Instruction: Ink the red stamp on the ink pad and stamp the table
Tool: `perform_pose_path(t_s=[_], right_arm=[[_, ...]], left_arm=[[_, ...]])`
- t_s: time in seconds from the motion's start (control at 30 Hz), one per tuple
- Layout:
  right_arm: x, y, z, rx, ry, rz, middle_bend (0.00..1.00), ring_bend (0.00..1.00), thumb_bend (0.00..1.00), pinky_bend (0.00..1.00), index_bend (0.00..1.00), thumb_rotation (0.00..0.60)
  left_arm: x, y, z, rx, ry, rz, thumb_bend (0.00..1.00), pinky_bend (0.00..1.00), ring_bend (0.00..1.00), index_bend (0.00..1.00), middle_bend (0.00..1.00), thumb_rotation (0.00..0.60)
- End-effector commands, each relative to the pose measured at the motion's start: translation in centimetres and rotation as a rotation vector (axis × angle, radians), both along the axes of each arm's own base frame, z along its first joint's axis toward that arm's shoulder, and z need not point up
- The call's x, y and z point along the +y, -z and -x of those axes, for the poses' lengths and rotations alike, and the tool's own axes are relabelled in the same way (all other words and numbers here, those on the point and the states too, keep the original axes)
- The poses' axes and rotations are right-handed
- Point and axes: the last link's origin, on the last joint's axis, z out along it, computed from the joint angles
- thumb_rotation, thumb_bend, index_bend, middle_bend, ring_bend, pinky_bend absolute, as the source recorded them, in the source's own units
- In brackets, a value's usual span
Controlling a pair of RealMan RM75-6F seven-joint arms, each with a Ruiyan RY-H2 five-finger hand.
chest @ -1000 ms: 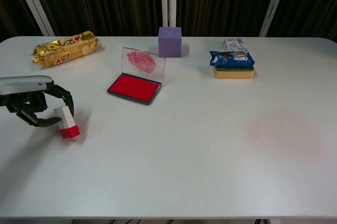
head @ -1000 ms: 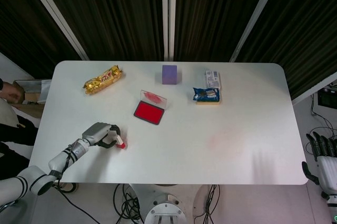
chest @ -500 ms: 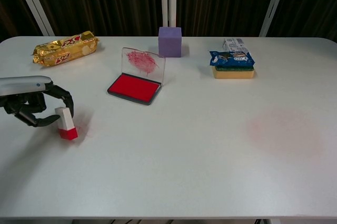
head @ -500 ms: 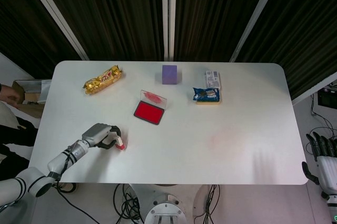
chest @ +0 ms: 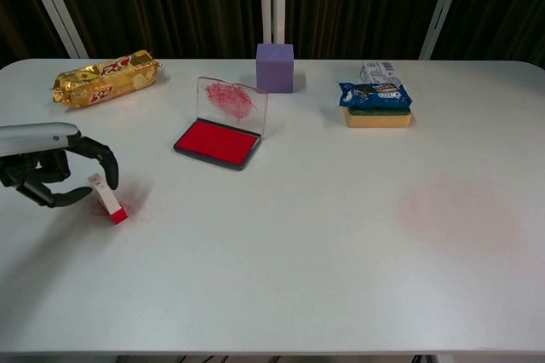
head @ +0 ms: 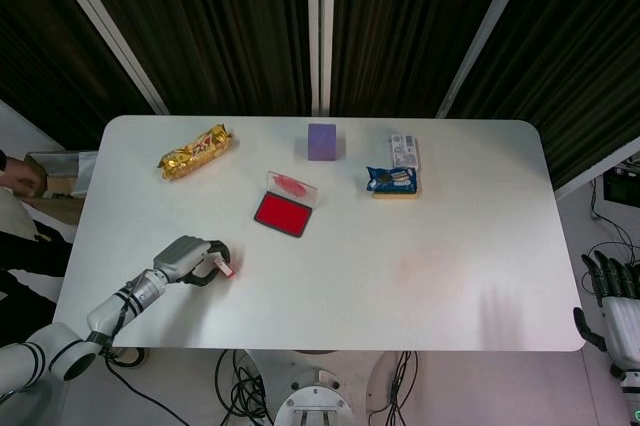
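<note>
The red stamp (head: 223, 266) (chest: 107, 198), white on top with a red base, lies on its side by my left hand (head: 190, 258) (chest: 49, 172) near the table's front left. Its base touches the table (chest: 281, 278). The curled fingers (chest: 106, 167) are open around its white top and do not hold it. The open ink pad (head: 283, 213) (chest: 216, 141) lies further back toward the centre, with its stained clear lid (chest: 232, 103) standing up. My right hand (head: 612, 296) hangs off the table's right end, fingers apart and holding nothing.
A gold snack pack (head: 196, 150) (chest: 106, 77) lies at the back left. At the back centre stands a purple cube (head: 322, 141) (chest: 275, 67). A blue packet on a sponge (head: 393, 182) (chest: 375, 103) sits back right. A faint pink smear (chest: 460, 205) marks the table's right half.
The stamp has tipped from upright to lying on its side by my left hand, which has drawn slightly left. The right hand has not moved.
</note>
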Motion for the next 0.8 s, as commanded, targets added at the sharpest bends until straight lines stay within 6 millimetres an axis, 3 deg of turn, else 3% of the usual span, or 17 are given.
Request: perform_pose_path(t_s=[0.03, 0.33, 0.43, 0.53, 0.6, 0.63, 0.67, 0.73, 0.77, 0.8], right_arm=[[0.0, 0.0, 0.0, 0.0, 0.0, 0.001, 0.0, 0.0, 0.35, 0.0, 0.0, 0.6], [0.1, -0.3, 0.0, 0.003, 0.0, 0.007, 0.0, 0.0, 0.35, 0.0, 0.0, 0.6], [0.1, -0.4, -0.1, 0.004, 0.0, 0.01, 0.0, 0.0, 0.35, 0.0, 0.0, 0.6], [0.1, -0.6, -0.1, 0.002, -0.002, 0.015, 0.0, 0.0, 0.35, 0.0, 0.0, 0.6], [0.1, -0.5, -0.1, -0.001, -0.003, 0.016, 0.0, 0.0, 0.35, 0.0, 0.0, 0.6], [0.1, -0.5, -0.1, -0.003, -0.003, 0.016, 0.0, 0.0, 0.35, 0.0, 0.0, 0.6], [0.1, -0.5, 0.0, -0.007, -0.003, 0.017, 0.0, 0.0, 0.35, 0.0, 0.0, 0.6], [0.1, -0.4, 0.0, -0.011, -0.005, 0.018, 0.0, 0.0, 0.35, 0.0, 0.0, 0.6], [0.1, -0.3, 0.1, -0.013, -0.008, 0.02, 0.0, 0.0, 0.35, 0.0, 0.0, 0.6], [0.1, -0.3, 0.1, -0.016, -0.013, 0.023, 0.0, 0.0, 0.35, 0.0, 0.0, 0.6]], left_arm=[[0.0, -0.1, 0.0, 0.0, -0.001, 0.001, 0.49, 1.0, 0.97, 0.35, 0.32, 0.6], [0.0, -1.1, -0.4, -0.014, 0.012, -0.014, 0.48, 1.0, 0.95, 0.24, 0.26, 0.6], [0.3, -3.2, -0.9, -0.043, 0.029, -0.074, 0.48, 1.0, 0.95, 0.24, 0.26, 0.6], [0.4, -6.9, -1.4, -0.076, 0.067, -0.245, 0.46, 1.0, 0.94, 0.24, 0.26, 0.6], [-0.2, -8.8, -1.4, -0.097, 0.081, -0.376, 0.43, 0.93, 0.83, 0.23, 0.24, 0.6], [-0.7, -9.6, -1.1, -0.101, 0.083, -0.435, 0.42, 0.83, 0.68, 0.22, 0.21, 0.599], [-1.4, -10.6, -0.5, -0.085, 0.083, -0.519, 0.4, 0.63, 0.45, 0.2, 0.15, 0.527], [-2.5, -12.0, 0.6, -0.023, 0.087, -0.662, 0.39, 0.33, 0.16, 0.17, 0.06, 0.288], [-3.5, -12.6, 1.5, 0.032, 0.083, -0.721, 0.37, 0.25, 0.11, 0.16, 0.05, 0.158], [-4.3, -13.0, 2.2, 0.07, 0.072, -0.744, 0.35, 0.22, 0.1, 0.15, 0.04, 0.07]])
